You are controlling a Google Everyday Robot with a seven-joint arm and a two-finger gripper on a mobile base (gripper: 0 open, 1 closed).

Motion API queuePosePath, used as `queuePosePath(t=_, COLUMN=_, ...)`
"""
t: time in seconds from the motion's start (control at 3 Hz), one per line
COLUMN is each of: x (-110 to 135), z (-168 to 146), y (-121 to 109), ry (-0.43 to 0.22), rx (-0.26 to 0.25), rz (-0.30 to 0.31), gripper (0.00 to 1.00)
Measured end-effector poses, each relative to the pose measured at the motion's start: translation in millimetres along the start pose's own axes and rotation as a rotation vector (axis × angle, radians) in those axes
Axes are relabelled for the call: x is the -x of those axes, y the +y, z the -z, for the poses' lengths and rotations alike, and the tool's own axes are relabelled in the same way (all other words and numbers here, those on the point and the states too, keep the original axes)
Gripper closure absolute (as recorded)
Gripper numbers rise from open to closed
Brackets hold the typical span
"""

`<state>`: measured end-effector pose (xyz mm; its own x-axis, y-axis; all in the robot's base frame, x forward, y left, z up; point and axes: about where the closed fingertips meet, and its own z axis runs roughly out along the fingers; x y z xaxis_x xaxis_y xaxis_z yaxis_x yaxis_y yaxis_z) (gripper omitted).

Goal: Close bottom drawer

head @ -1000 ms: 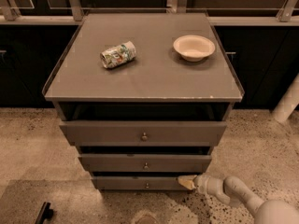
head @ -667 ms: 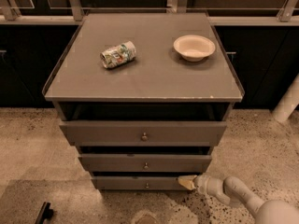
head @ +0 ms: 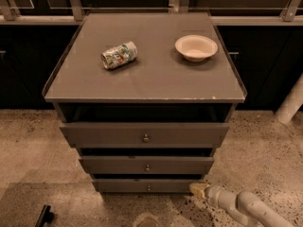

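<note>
Gripper [head: 199,189] sits low at the right end of the bottom drawer [head: 137,186], which stands slightly out; clenched or released, I cannot tell. Pushing off-centre could skew and jam it.

- Gripper [head: 199,189]: sitting low at right end of bottom drawer [head: 142,186] front; contact not discernible.
- Arm [head: 246,209]: running off bottom-right edge.
- Bottom drawer: interior lying hidden under middle drawer [head: 147,165].
- Crushed can [head: 119,55]: label print showing too small to tell.
- Dark object [head: 45,216]: being cut by bottom edge, identity unclear.
- White post [head: 291,103]: being cut by right edge.
</note>
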<state>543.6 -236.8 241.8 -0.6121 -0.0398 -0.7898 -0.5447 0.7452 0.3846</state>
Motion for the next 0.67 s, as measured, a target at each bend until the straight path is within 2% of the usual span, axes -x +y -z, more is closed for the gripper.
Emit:
queuePosePath(t=0.33, x=-22.5, z=0.5, y=12.4, ry=0.039, rx=-0.032, rz=-0.019, gripper=0.59)
queuePosePath(t=0.67, x=-22.7, z=-0.2, y=12.9, ry=0.039, rx=-0.031, rz=-0.019, gripper=0.36)
